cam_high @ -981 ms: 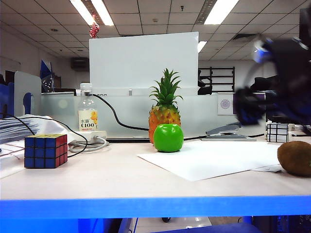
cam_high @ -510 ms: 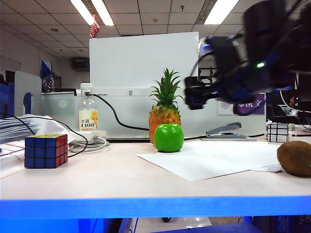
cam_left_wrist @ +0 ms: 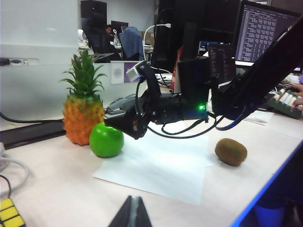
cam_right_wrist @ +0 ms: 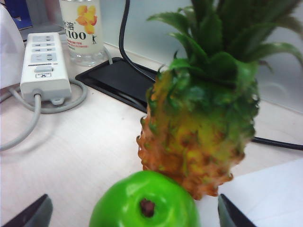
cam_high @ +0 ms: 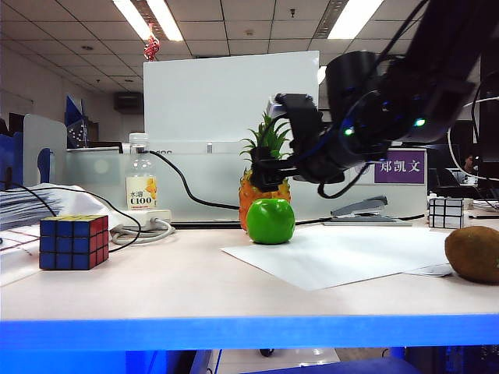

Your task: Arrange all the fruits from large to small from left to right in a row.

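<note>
The pineapple (cam_high: 266, 140) stands at the back of the table's middle, with the green apple (cam_high: 270, 220) right in front of it. Far to the right lies the brown kiwi (cam_high: 473, 253). My right gripper (cam_high: 263, 179) hangs open just above the apple and in front of the pineapple. In the right wrist view its fingers (cam_right_wrist: 34, 215) stand wide on either side of the apple (cam_right_wrist: 147, 204), with the pineapple (cam_right_wrist: 199, 137) just behind. My left gripper (cam_left_wrist: 133, 213) is shut and empty, over the table, well short of the apple (cam_left_wrist: 106, 140) and the kiwi (cam_left_wrist: 231, 152).
A Rubik's cube (cam_high: 72, 241) sits at the front left. Behind it are a bottle (cam_high: 140, 183), a power strip (cam_right_wrist: 41, 64) and cables. A white paper sheet (cam_high: 343, 253) lies right of the apple. A stapler (cam_high: 365, 209) and a small cube (cam_high: 444, 212) stand at the back right.
My right arm has swung in from the far right, leftward, until its open gripper hangs over the apple. The fruits have not moved.
</note>
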Available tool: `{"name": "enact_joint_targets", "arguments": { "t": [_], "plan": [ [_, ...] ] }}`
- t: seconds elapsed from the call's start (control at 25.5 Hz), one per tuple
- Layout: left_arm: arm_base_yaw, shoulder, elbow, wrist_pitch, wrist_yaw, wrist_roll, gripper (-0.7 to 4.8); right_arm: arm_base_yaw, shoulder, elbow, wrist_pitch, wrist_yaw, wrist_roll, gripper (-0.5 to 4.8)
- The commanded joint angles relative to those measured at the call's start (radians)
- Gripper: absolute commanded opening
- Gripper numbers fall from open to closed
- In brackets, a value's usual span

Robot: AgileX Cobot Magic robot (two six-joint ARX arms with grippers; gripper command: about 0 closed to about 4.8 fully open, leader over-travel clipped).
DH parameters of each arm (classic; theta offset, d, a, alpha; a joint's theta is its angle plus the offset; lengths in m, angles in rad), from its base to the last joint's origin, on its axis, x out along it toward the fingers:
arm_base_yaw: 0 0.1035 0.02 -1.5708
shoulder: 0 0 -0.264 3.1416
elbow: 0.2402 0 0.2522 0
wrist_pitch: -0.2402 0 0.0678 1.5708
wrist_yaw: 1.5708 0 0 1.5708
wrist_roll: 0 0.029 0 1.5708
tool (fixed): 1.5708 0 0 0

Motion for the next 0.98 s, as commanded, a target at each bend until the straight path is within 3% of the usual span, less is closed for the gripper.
{"name": "enact_joint_targets", "arguments": {
  "t": [0.04, 0.98],
  "plan": [
    [0.0, -0.002, 0.002, 0.024, -0.019, 0.008, -0.06, 0.002, 0.028, 0.057, -0.052, -0.006, -0.002, 4.79],
    [0.0, -0.002, 0.002, 0.057, -0.031, 0.011, -0.06, 0.008, 0.117, 0.081, -0.078, -0.003, 0.026, 4.79]
  ]
}}
